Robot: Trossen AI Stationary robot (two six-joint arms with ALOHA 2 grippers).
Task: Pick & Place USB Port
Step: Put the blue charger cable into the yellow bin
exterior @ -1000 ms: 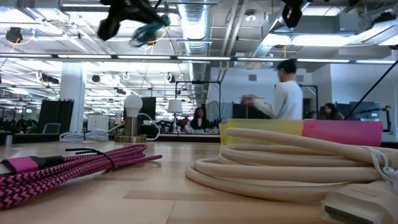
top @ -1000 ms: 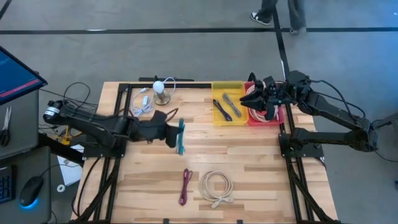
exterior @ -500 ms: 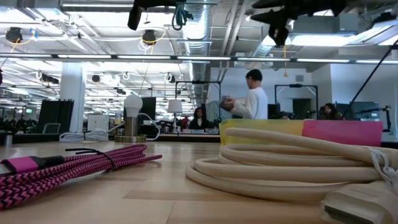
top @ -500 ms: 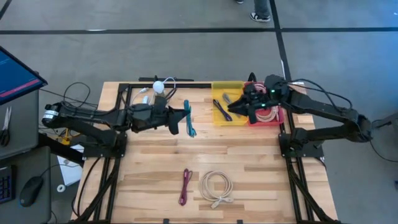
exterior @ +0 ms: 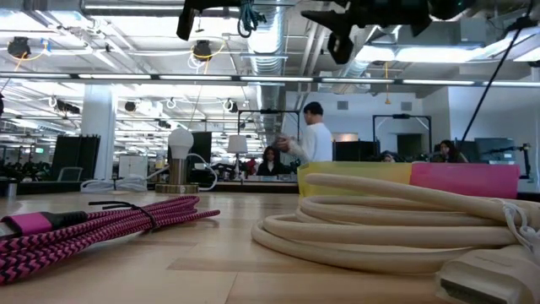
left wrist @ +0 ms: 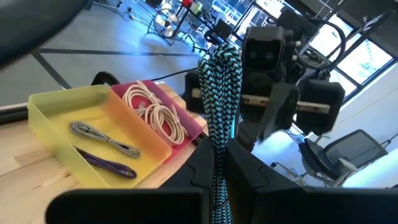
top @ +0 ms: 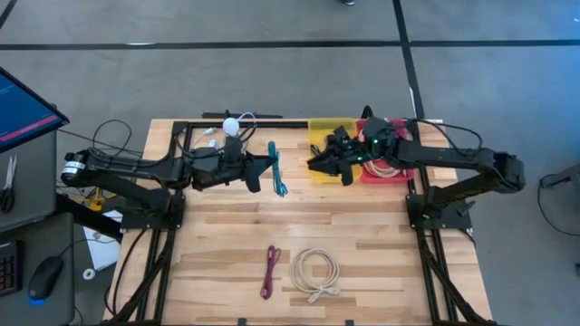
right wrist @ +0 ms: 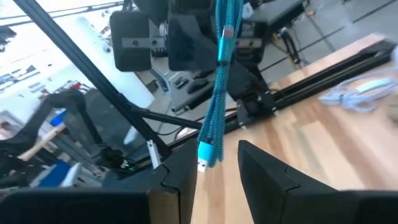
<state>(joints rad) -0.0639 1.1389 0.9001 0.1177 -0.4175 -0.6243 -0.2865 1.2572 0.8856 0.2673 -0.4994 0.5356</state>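
A teal braided USB cable [top: 275,169], folded into a bundle, is high above the table in my left gripper [top: 264,171], which is shut on it. The left wrist view shows the bundle [left wrist: 222,106] rising between that gripper's fingers. My right gripper [top: 314,166] is open and hovers just right of the cable, over the yellow bin's left edge. In the right wrist view the cable [right wrist: 220,81] is ahead of my open gripper [right wrist: 214,180], with its plug end [right wrist: 204,158] nearest. The fingers do not touch it. My left gripper pinches the folded cable bundle [left wrist: 217,177] between its two fingers, roughly at mid-length, several strands together. The fingers come level from the table's left and lie across the bundle. The cable is lifted clear of the table, with both ends free.
A yellow bin [top: 327,125] holding two cables and a red bin [top: 403,169] holding a white cable sit at the far right. A pink cable [top: 270,272] and a beige coil [top: 314,273] lie near the front edge. A small lamp [top: 234,130] and a white cable [top: 209,150] are at the far left.
My left gripper carried the teal cable toward the far right, closer to the bins, then held still. My right gripper swung left from over the red bin, across the yellow bin, toward the cable. A person in the room behind walked left.
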